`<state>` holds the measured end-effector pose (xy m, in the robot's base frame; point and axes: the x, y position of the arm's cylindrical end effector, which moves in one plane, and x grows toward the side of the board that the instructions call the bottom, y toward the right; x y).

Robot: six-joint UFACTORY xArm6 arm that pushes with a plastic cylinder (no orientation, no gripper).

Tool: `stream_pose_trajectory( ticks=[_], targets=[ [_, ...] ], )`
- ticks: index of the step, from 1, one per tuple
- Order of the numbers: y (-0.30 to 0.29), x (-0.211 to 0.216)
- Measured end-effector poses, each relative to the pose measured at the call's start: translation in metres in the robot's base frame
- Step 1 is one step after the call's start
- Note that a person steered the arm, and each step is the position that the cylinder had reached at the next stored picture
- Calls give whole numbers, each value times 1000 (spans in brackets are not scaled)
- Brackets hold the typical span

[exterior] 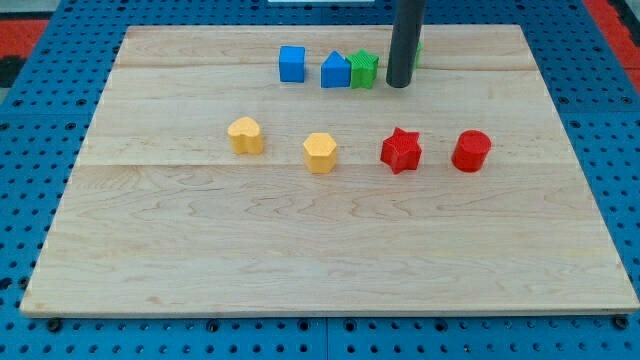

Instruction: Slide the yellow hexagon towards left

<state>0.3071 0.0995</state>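
Eight blocks show on the desk (150, 260), and the yellow hexagon (320, 152) sits near the middle of a row, with a yellow heart-like block (245, 135) to the view's left and a red star (401, 150) and red cylinder (471, 151) to its right. I carry no claw, only a rod, so nothing is grasped; my tip (399, 85) rests near the view's top beside the green block (364, 70), well apart from the hexagon. To push left I judge I must reach the gap between hexagon and star, with the yellow heart-like block standing in the leftward path.
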Motion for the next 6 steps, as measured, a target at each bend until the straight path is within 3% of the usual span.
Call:
stream_pose_trajectory(
  ticks=[2, 4, 6],
  targets=[
    [10, 5],
    [-2, 62],
    [-85, 116]
  ],
)
